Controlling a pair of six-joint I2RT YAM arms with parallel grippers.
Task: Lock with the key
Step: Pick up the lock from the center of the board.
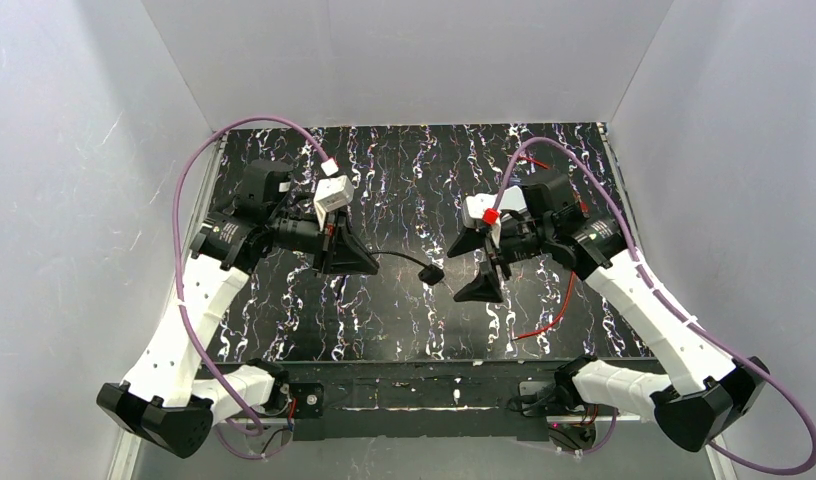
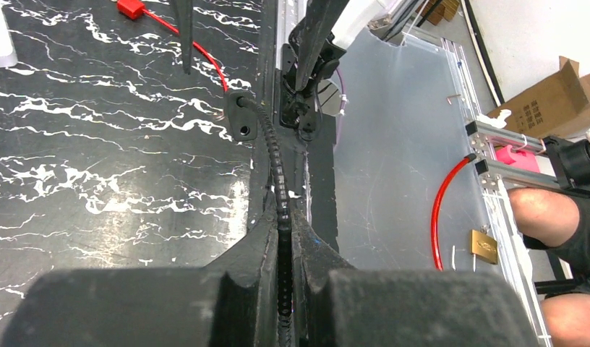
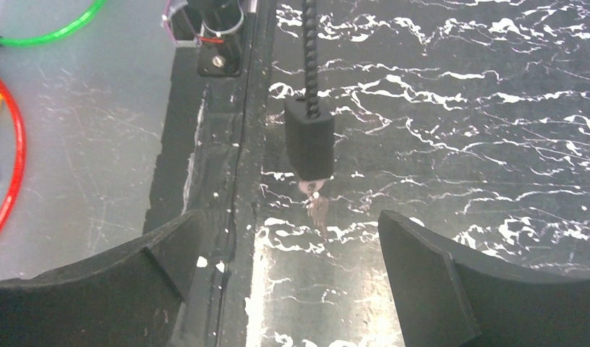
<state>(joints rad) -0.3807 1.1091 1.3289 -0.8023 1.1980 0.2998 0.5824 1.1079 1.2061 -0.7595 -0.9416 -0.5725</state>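
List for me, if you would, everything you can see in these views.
cable lock: one, black, at the end of its ribbed cable, between the two claws.
key: one, metallic, sticking out of the lock's end nearest the right claw.
table: one, black with white marbling, under both arms.
red cable: one, red, on the table's right side.
padlock: one, brass, off the table on a clear sheet.
green cable: one, green, off the table's edge.
cardboard box: one, brown, beyond the table.
left claw: one, black, shut on the lock's cable.
right claw: one, black, open, facing the key.
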